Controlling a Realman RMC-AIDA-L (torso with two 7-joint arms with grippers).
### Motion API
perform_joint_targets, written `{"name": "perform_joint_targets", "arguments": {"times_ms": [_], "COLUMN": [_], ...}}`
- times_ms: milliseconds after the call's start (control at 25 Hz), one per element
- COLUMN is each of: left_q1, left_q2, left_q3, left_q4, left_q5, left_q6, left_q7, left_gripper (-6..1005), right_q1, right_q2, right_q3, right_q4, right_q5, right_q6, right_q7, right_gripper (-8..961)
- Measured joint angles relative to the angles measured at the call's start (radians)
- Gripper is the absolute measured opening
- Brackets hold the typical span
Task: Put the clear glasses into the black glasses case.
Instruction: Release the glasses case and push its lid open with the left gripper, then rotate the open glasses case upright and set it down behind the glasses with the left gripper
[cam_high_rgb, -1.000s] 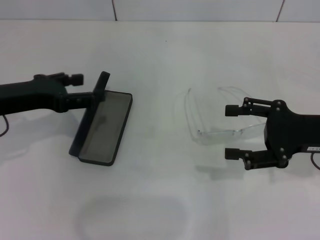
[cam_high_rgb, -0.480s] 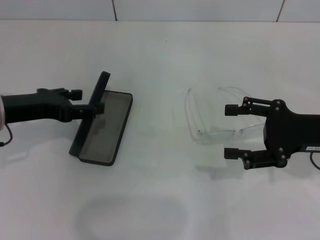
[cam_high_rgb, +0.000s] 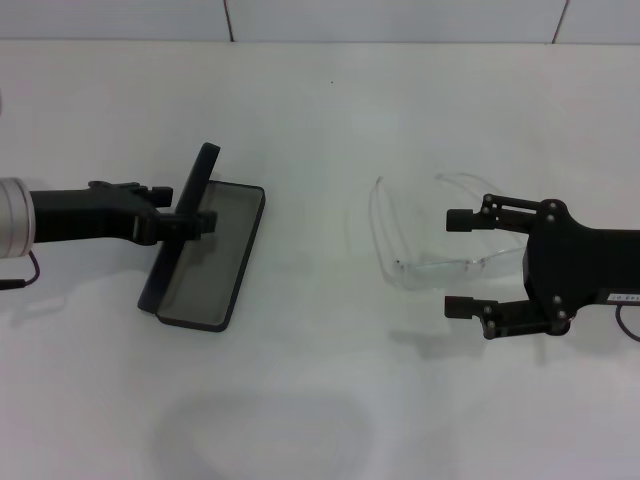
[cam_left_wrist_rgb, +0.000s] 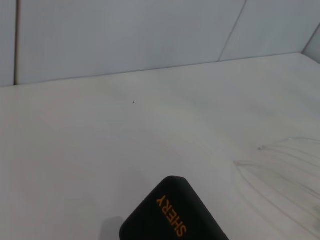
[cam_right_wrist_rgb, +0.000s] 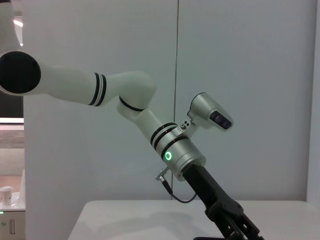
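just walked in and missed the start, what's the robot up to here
The left gripper is at the raised lid of the black glasses case, which lies open on the white table with its grey lining showing. The clear glasses lie on the table to the right, not yet picked up. The right gripper hovers well above them with its jaws open. Nothing is in the case yet.

A rounded corner of the black glasses case (cam_left_wrist_rgb: 170, 215) is seen at the lower edge of the left wrist view, with orange "SHERY" lettering (cam_left_wrist_rgb: 172, 215) printed on it. The white worktop (cam_left_wrist_rgb: 100, 140) is spread out behind it up to a pale panelled wall (cam_left_wrist_rgb: 125, 35). The clear glasses (cam_left_wrist_rgb: 285, 175) are faintly outlined on the worktop, apart from the case.
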Motion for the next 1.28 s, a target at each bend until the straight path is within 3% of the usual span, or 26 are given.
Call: {"name": "perform_joint_targets", "arguments": {"times_ms": [320,520,880,960,1080,1280], "left_q1": [-0.001,-0.001,-0.007,-0.021,-0.048,-0.113], "left_q2": [0.004,0.004,0.010,0.011,0.008,0.004], "left_q3": [0.002,-0.003,-0.007,-0.007,-0.006,0.027], "left_q4": [-0.001,-0.001,0.008,0.008,0.004,-0.029], "left_q5": [0.011,0.018,-0.006,-0.011,-0.029,-0.036], "left_q6": [-0.007,-0.009,-0.021,-0.033,-0.062,-0.073], "left_q7": [-0.001,0.007,0.098,0.138,0.247,0.351], "left_gripper": [763,541,421,394,259,209], "right_q1": [-0.003,-0.007,-0.020,-0.032,-0.044,-0.054], "right_q2": [0.002,0.004,0.009,0.016,0.026,0.034], "right_q3": [0.003,0.000,-0.005,-0.005,-0.005,-0.004], "right_q4": [0.000,0.000,0.000,0.000,0.000,0.002], "right_q5": [0.000,0.000,-0.055,-0.065,-0.075,-0.093], "right_q6": [0.000,0.000,-0.036,-0.052,-0.070,-0.066], "right_q7": [-0.008,-0.027,-0.065,-0.095,-0.128,-0.133], "right_gripper": [830,830,830,830,830,830]}}
